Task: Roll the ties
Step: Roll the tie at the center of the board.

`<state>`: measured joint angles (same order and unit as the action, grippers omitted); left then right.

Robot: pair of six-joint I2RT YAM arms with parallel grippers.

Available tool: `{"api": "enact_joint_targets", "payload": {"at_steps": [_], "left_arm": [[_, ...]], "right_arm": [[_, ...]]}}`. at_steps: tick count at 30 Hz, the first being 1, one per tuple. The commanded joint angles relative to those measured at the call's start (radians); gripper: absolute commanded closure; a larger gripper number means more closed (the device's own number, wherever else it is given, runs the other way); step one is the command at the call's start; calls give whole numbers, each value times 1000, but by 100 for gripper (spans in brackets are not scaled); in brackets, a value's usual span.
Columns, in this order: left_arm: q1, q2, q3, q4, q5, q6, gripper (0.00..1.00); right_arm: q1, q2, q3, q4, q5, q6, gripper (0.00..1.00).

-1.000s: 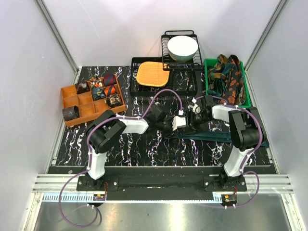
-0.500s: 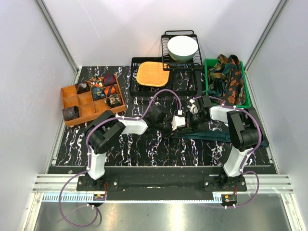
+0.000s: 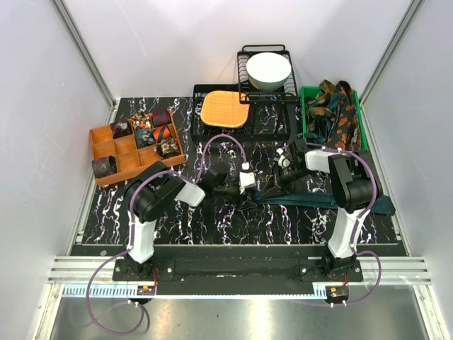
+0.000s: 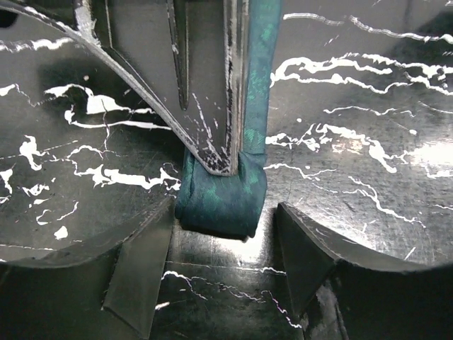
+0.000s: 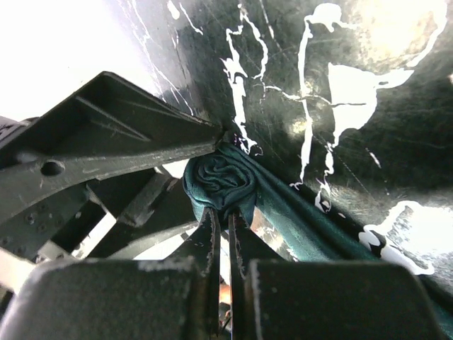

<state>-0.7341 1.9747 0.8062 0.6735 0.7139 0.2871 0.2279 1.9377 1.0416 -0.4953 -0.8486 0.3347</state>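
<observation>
At mid-table the left gripper (image 4: 223, 251) has just released: its fingers stand apart either side of the plain teal tie (image 4: 255, 78), and the arm has backed off leftward. The right gripper (image 5: 221, 237) has clamped shut on the started coil (image 5: 219, 180), so the roll is handed over and is judged secure. The coil is small and tight, and the tail lies flat rightward on the marbled table (image 3: 212, 219). Beyond, patterned ties (image 3: 340, 113) wait in the green bin (image 3: 305, 120).
</observation>
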Motion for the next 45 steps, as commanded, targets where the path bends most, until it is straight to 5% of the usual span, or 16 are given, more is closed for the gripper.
{"api": "enact_joint_targets", "payload": {"at_steps": [1,8,16,21,28,32,45], "left_arm": [[21,108,-93,283,71,-173,33],[13,248,-101,665,121,-365,34],[-1,331,-56,709,95,-346,47],[-21,224,-22,341,27,-152,73],[-34,87,82,-362,-94,170,78],[-44,59,168,-599,-214,239,77],[-110,53,422,-1098,-409,242,76]], "right_arm": [[5,84,-12,-81,301,-97,100],[7,95,-9,-104,335,-123,100],[7,127,5,-117,339,-120,100],[5,124,6,-115,303,-129,100],[-21,4,29,-160,195,-128,64],[-78,-80,14,-175,91,-128,44],[-62,-59,-63,230,-86,139,45]]}}
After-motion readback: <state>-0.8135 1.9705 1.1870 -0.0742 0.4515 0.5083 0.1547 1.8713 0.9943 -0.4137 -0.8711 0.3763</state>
